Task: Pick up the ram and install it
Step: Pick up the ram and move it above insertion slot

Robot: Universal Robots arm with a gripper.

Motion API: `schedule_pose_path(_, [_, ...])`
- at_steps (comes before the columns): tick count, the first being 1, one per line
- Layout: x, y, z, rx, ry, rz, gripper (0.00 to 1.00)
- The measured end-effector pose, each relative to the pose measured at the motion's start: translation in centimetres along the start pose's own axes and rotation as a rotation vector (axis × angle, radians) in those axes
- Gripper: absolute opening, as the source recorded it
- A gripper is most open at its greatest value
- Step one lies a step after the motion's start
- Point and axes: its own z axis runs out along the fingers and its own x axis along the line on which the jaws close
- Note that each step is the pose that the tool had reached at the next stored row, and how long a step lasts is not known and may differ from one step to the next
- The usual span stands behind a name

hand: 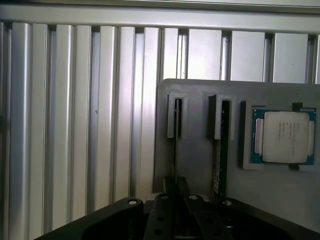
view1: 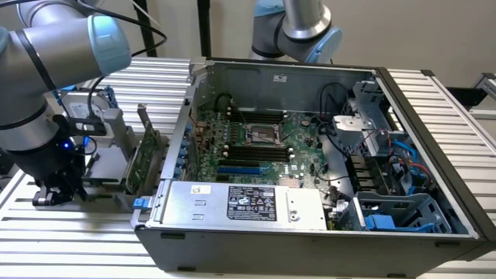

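Open-topped computer case (view1: 310,250): memory slots (view1: 256,152) approachable from above. Inside it, power supply (view1: 240,203), drive cage (view1: 380,113) and loose cables (view1: 403,165) stand near the slots. Just outside its wall stands an upright expansion card (view1: 143,154); beyond that, bare desk (view1: 78,232) slats.

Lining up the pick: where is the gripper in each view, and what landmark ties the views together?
Exterior view: gripper at that view's far left, low over the ribbed aluminium table, outside the computer case.
Wrist view: gripper at the narrow slot of the gray parts holder.
Shared landmark: the ribbed aluminium table.
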Motion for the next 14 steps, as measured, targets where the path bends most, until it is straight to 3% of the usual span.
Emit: schedule_pose_path(14, [0.47,0.04,0.01,0.0001,-0.0016,0.044,0.00])
